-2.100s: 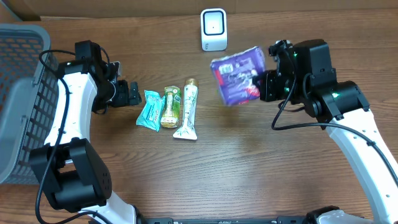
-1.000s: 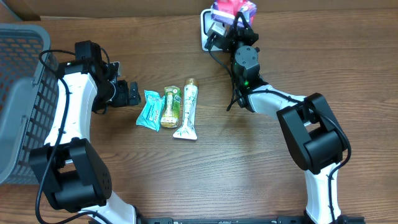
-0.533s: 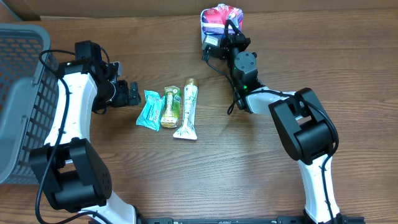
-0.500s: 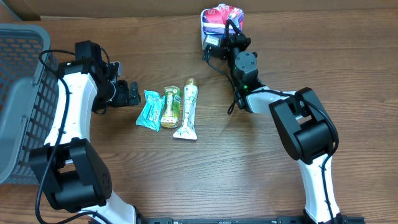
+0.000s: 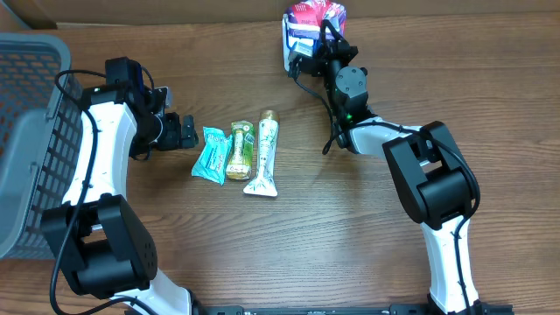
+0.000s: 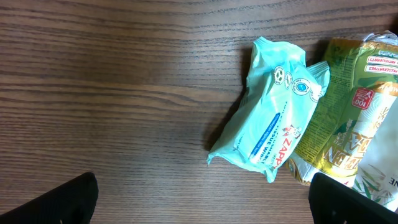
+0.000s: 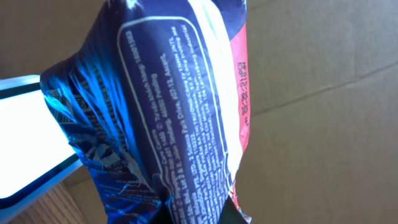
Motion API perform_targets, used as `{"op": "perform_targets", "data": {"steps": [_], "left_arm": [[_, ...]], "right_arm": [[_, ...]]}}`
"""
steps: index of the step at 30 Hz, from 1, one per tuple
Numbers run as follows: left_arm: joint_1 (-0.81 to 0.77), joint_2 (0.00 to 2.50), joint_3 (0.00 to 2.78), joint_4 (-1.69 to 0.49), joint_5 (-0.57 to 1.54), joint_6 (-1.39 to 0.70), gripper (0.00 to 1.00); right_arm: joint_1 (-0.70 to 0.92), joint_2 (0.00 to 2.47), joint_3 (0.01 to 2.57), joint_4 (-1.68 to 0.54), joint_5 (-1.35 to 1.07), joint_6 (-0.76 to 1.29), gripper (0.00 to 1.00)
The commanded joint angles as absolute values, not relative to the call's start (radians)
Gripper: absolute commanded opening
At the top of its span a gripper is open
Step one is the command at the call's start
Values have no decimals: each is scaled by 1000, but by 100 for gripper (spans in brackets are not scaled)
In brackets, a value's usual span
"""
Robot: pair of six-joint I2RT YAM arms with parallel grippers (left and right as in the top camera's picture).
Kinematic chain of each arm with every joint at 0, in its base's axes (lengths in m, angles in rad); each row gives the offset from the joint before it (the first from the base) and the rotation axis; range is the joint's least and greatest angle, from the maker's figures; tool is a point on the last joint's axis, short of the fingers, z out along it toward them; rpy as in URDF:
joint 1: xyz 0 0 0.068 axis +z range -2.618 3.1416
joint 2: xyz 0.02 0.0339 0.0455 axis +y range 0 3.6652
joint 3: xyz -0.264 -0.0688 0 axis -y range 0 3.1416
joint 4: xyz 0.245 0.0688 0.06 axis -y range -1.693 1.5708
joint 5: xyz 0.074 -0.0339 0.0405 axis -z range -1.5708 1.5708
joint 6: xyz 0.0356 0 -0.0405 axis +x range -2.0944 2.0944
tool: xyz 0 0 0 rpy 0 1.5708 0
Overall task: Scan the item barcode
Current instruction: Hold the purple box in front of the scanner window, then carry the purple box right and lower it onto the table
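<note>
Two grippers show. Your right gripper (image 5: 311,42) is clamped on the purple packet (image 5: 317,13), holding it above the worktop (image 5: 350,227) and just beside the lit white scanner (image 7: 22,143), likely so it can be read. Your left gripper (image 5: 185,131) stands wide open and empty, the teal packet (image 6: 273,118) just ahead of it, probably next in line.
</note>
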State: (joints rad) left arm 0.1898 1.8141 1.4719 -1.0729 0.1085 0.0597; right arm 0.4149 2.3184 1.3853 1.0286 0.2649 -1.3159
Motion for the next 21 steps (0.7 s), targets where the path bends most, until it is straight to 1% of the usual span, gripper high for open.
{"op": "perform_targets", "data": {"steps": [1,6,10,14,17,21], "left_arm": [[183,1795,1468,-1072,108,78,100],[183,1795,1468,-1072,108,78,100],[183,1795,1468,-1072,108,78,99],[183,1795,1468,-1072,108,78,100],[183,1795,1468,-1072,108,78,100],[183,1795,1468,-1072,108,78,100]], "right_arm": [[384,2314,1430,1040,240,-1279,4],[363,2314,1447,1021,237,-1279,4],[377,2304,1447,1054,260,-1279,4],[393,2225,1444,1014,260,-1279,4],[393,2119,1427,937,277,-1209,4],[393,1923,1419,652,313,-983,4]]}}
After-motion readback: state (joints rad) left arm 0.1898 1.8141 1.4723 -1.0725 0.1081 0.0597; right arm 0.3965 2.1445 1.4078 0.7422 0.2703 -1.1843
